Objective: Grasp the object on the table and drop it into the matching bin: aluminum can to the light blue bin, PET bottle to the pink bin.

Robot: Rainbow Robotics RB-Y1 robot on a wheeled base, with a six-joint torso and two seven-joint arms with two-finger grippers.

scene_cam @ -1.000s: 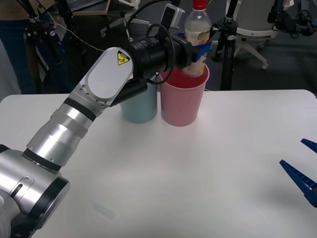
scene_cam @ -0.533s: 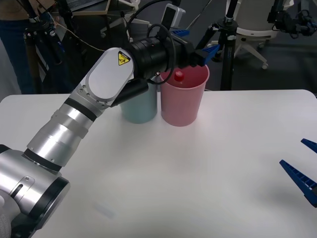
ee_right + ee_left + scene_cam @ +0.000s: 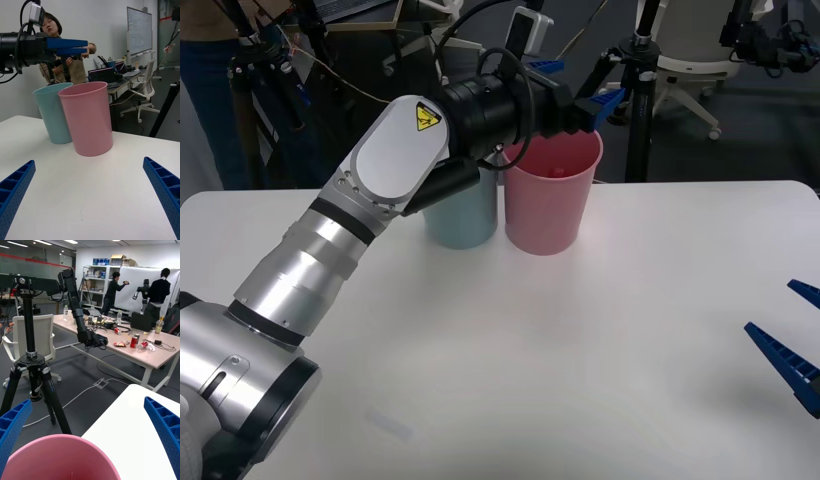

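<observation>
The pink bin [image 3: 550, 205] stands upright at the back of the white table [image 3: 580, 350], touching the light blue bin [image 3: 465, 215] on its left. My left gripper [image 3: 578, 85] hangs open just above the pink bin's rim [image 3: 60, 450], with nothing between its blue fingers [image 3: 67, 47]. The PET bottle is hidden from view. Well above the table's right edge, my right gripper [image 3: 770, 307] is open and faces both bins, the pink bin [image 3: 88, 123] and the light blue bin [image 3: 52, 116].
A black tripod [image 3: 638, 90] stands just behind the table past the pink bin, with an office chair [image 3: 690, 60] further back. My left arm [image 3: 370, 190] stretches across the table's left side. Bare tabletop lies in front of the bins.
One second ago my left gripper held the bottle over the pink bin. It opened, the bottle dropped in with only its red cap showing, and now it has sunk out of sight.
</observation>
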